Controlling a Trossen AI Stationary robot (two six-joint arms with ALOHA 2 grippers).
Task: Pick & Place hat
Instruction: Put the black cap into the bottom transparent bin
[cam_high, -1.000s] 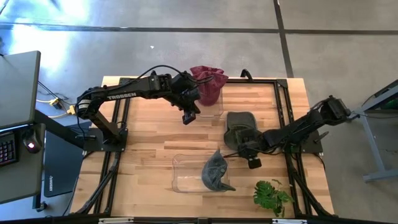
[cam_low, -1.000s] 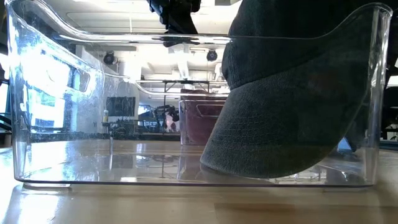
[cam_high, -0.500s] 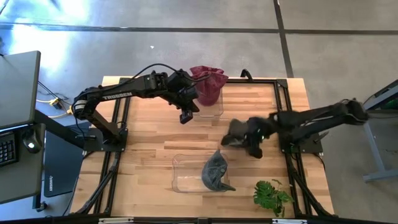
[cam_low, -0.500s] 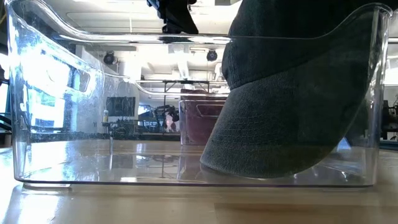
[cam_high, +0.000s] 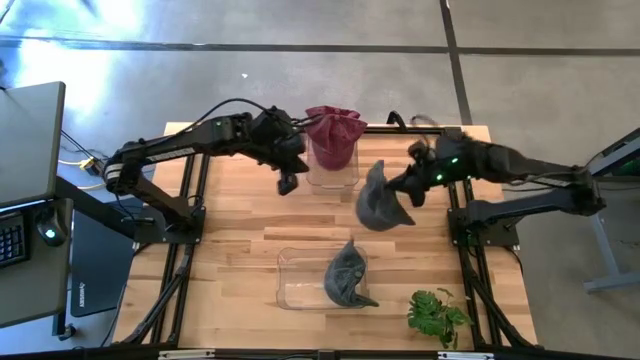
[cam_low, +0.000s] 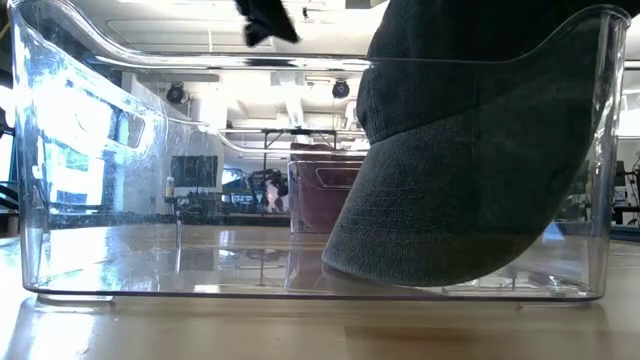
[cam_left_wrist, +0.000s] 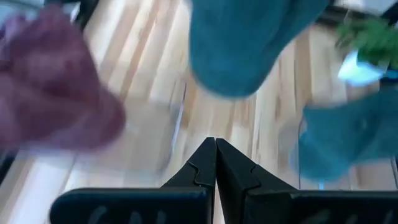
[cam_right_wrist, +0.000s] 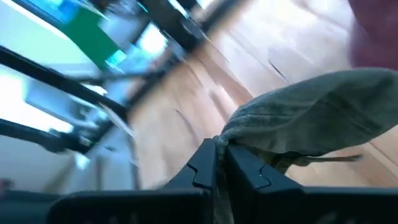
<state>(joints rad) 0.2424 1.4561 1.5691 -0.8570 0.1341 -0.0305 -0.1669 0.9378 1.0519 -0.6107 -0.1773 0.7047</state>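
Observation:
My right gripper (cam_high: 408, 188) (cam_right_wrist: 221, 148) is shut on a grey-green hat (cam_high: 377, 200) (cam_right_wrist: 311, 121), above the table's middle right. A second grey hat (cam_high: 348, 275) (cam_low: 470, 180) sits in a clear bin (cam_high: 300, 275) (cam_low: 80, 150) near the table's near edge, its brim on the bin floor. A maroon hat (cam_high: 335, 130) (cam_left_wrist: 53, 102) rests in another clear bin (cam_high: 335, 175) at the far edge. My left gripper (cam_high: 287, 183) (cam_left_wrist: 216, 148) is shut on nothing and hovers left of the maroon hat. My right gripper pinches the hat by a fold at its edge (cam_right_wrist: 231, 134) between the two fingers. The hat is lifted clear of the table and hangs to the gripper's left side, slack and crumpled.
A green plant sprig (cam_high: 438, 316) lies at the near right corner. Black frame rails (cam_high: 455, 170) run along the table's sides. Bare wood (cam_high: 240, 215) shows between the two bins and on the left half.
My right gripper has risen and swung toward the far edge with the hat, which has come off the table and now hangs clear. My left gripper has drawn back a little toward the table's left and far edge, still shut.

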